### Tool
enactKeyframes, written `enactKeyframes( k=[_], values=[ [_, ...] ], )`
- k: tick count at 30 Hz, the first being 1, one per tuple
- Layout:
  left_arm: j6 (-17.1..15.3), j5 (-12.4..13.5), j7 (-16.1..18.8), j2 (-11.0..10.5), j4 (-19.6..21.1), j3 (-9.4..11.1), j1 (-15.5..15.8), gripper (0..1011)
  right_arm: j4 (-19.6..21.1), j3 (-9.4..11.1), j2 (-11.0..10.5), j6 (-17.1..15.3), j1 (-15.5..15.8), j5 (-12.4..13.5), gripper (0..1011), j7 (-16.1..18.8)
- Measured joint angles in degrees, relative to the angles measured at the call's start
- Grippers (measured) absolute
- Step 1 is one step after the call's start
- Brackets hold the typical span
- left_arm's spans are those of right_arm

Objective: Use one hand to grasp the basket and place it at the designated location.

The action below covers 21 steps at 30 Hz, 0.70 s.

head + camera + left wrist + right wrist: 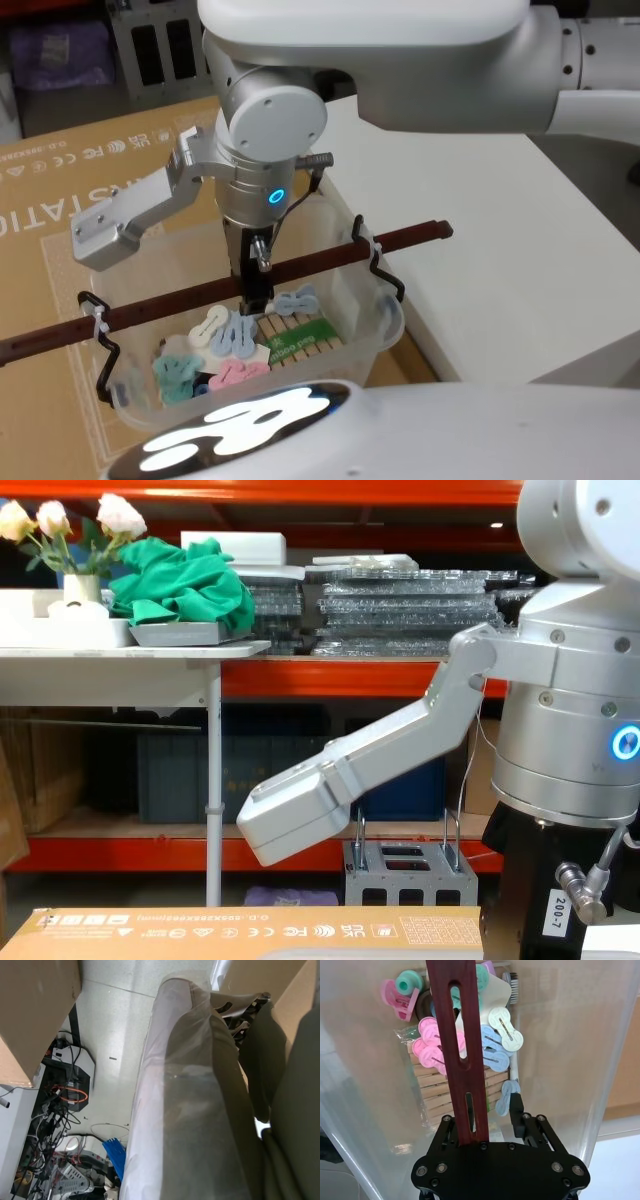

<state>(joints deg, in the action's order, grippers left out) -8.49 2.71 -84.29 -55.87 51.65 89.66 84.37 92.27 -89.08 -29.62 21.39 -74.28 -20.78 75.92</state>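
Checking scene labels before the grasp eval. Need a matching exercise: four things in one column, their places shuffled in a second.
Things:
1. reddish-brown bar handle
2. pastel plastic clips
3. brown printed cardboard box
4. white tabletop

Places:
a. right of the translucent whitish plastic basket
b. inside the open black right gripper
c. on the basket's floor
d. left of the basket

Pairs: 1-b, 2-c, 3-d, 4-a
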Motion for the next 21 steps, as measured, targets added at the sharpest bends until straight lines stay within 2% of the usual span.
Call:
enactKeyframes(
  k=[21],
  values=[
    [0.00,0.00,0.00,0.00,0.00,0.00,0.00,0,-0.67,0.19,0.32,-0.28,-0.38,0.94,272,-0.31]
  ],
)
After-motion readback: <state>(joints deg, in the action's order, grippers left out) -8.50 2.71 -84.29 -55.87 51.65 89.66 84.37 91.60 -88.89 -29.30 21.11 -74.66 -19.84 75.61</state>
